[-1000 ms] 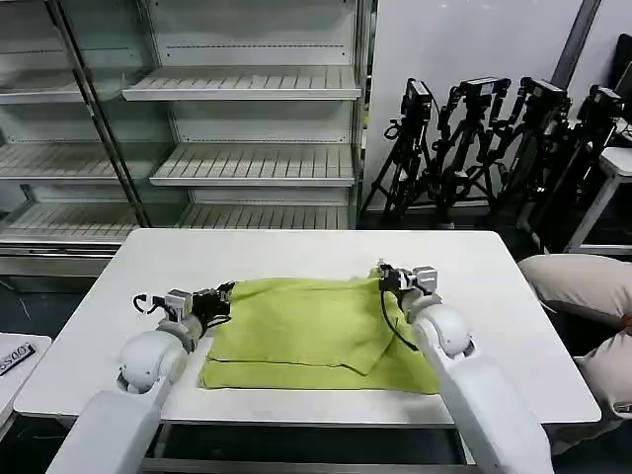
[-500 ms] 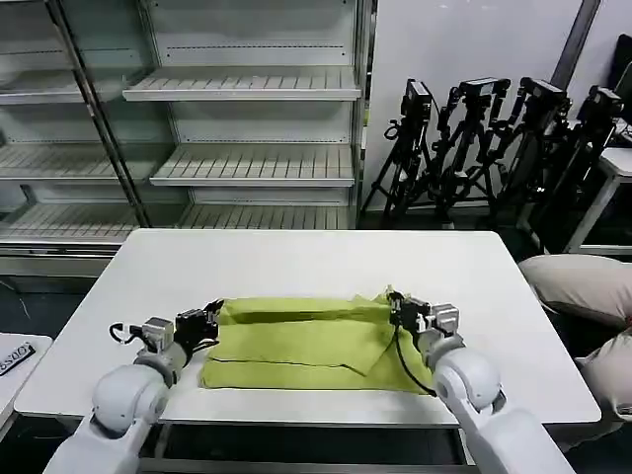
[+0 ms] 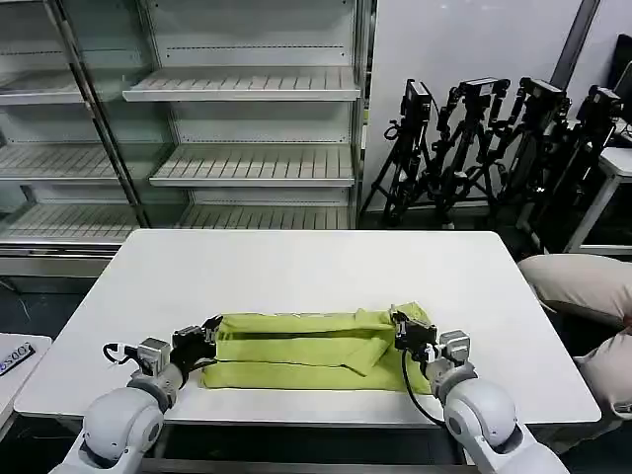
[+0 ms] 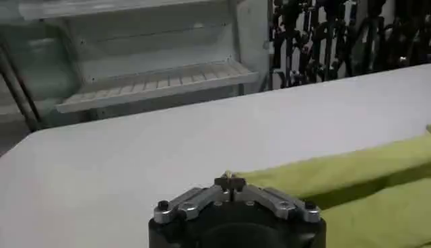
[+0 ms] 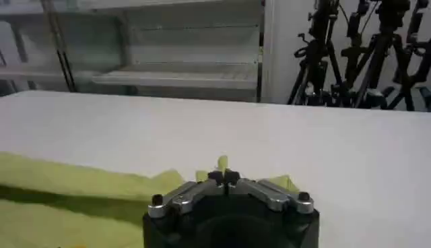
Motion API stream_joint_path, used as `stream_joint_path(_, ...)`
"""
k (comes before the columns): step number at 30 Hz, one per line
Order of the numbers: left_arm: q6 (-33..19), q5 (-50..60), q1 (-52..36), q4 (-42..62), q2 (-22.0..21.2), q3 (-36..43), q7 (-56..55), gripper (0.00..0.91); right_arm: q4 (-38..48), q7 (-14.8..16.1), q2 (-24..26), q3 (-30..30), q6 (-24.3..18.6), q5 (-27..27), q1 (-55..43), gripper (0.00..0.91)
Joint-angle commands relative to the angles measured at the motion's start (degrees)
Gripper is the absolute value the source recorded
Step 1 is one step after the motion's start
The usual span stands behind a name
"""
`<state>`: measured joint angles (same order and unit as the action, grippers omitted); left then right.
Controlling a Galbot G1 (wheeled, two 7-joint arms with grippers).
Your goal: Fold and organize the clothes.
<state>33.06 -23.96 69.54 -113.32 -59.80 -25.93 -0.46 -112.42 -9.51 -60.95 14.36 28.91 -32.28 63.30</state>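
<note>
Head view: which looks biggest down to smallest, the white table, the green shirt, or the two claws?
1. White table
2. Lime T-shirt
3. Left gripper and right gripper, each pinching a shirt edge; they look alike.

Your surface [image 3: 296, 267] lies bare behind the T-shirt [image 3: 306, 351], free passage there. Shelving [image 3: 247, 128] and tripods [image 3: 494, 148] stand well beyond the far edge. A seated person's beige-trousered legs crowd your right.

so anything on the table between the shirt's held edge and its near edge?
Nothing visible. The left gripper and right gripper are each shut on an end of the T-shirt; the fold's path toward the near edge crosses only the shirt itself on the table.
</note>
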Motion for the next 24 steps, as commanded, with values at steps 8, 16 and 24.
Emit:
stream_joint_path(8,0.02,-0.96,4.33,-3.24,1.51,-0.82,0.11,0.010,-4.36,0.14,1.54,1.09,0.46,0.89,3.81,0.000)
stream_joint_path(16,0.17,-0.52,4.55,-2.41,1.78,-0.41,-0.89,0.907,-3.74,0.08,1.49,1.04,0.92,2.04,4.33,0.212)
stream_joint_path(24,0.07,-2.10,5.34,-4.74,1.96,-2.06,-0.71,0.907,-5.58,1.02,0.95,2.19,1.43,2.31,5.32,0.907)
